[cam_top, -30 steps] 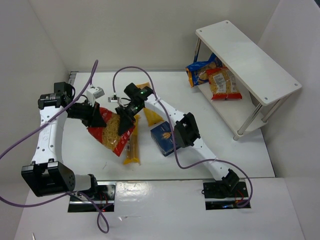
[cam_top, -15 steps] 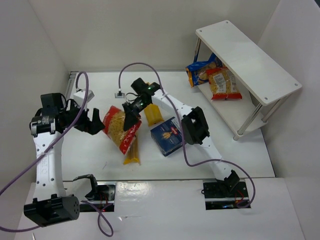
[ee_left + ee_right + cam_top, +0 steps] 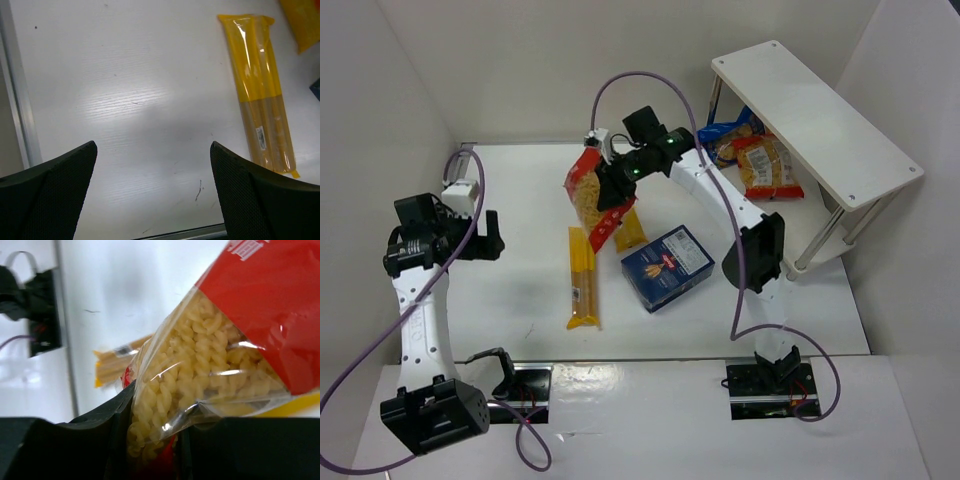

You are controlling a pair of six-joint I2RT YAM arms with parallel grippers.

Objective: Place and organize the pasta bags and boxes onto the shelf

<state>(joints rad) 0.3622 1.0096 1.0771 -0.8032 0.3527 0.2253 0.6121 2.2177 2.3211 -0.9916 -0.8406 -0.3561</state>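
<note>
My right gripper [image 3: 617, 188] is shut on a clear, red-edged bag of spiral pasta [image 3: 588, 192] and holds it in the air above the middle back of the table. In the right wrist view the bag [image 3: 220, 360] is pinched between the black jaws [image 3: 155, 450]. My left gripper [image 3: 492, 235] stands open at the left over bare table, nothing between its fingers [image 3: 260, 195]. A long yellow spaghetti packet [image 3: 582, 275] [image 3: 260, 110] lies flat, and a second yellow packet [image 3: 632, 232] shows partly behind the bag. The dark blue pasta box [image 3: 667, 266] lies near centre. The white shelf [image 3: 810, 110] stands at the back right.
Under the shelf's top board lie a blue-edged bag [image 3: 725, 133] and a red-edged bag [image 3: 767, 166]. White walls close in the table on the left, back and right. A purple cable [image 3: 640, 85] loops above the right arm.
My left gripper has opened, let go of the red-edged bag and pulled back to the left. The right arm has lifted the bag up and toward the back right.
</note>
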